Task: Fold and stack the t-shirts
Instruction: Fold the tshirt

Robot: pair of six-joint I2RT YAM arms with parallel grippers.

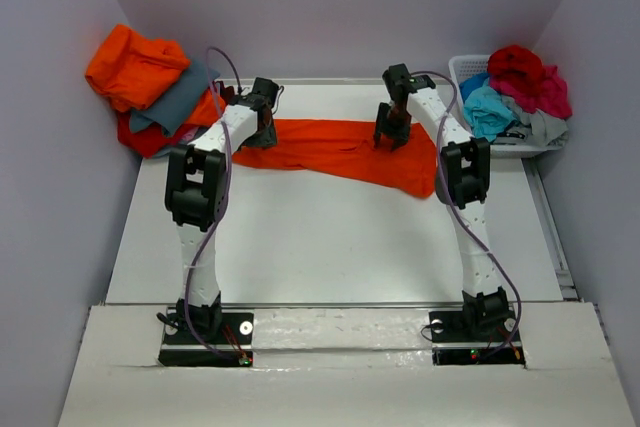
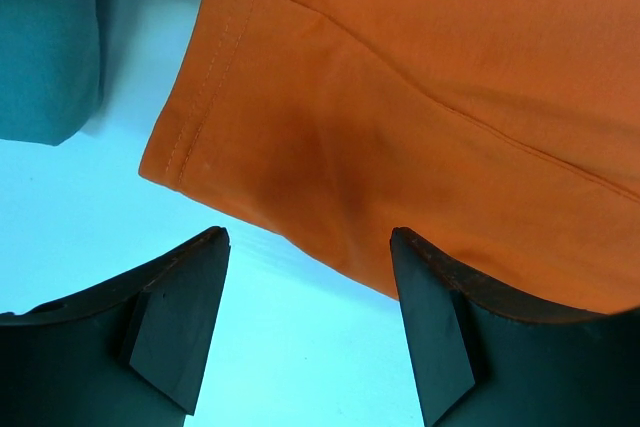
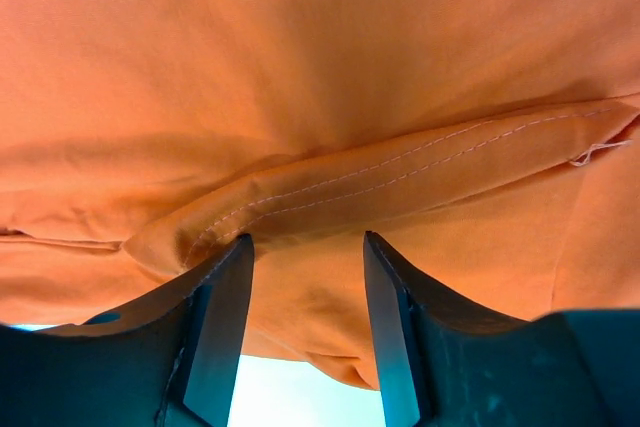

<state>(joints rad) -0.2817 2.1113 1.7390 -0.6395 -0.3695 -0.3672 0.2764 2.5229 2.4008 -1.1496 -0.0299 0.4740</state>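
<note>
Arms counted: two, left arm (image 1: 200, 192) and right arm (image 1: 467, 172). Grippers: two, left gripper (image 2: 310, 247) and right gripper (image 3: 308, 247). Spread orange t-shirt (image 1: 335, 147): one. Left of it, at least four heaped t-shirts visible: orange shirt (image 1: 135, 65), slate-grey shirt (image 1: 182, 97), another orange shirt, dark red shirt. Right of it, white basket (image 1: 461, 65): one, holding at least three: crimson shirt (image 1: 528, 75), turquoise shirt (image 1: 487, 109), grey shirt (image 1: 547, 128); any beneath cannot be counted.

Soft, even light from above fills the overhead view: the white tabletop (image 1: 330, 247) is bright without glare, the walls (image 1: 350, 7) take a cool violet cast, and shadows are faint. In the wrist views the dark fingers (image 2: 170, 327) look soft-edged, while the stitching on the orange t-shirt (image 2: 430, 97) is sharp. A dim shadow darkens the cloth near the left fingers.
</note>
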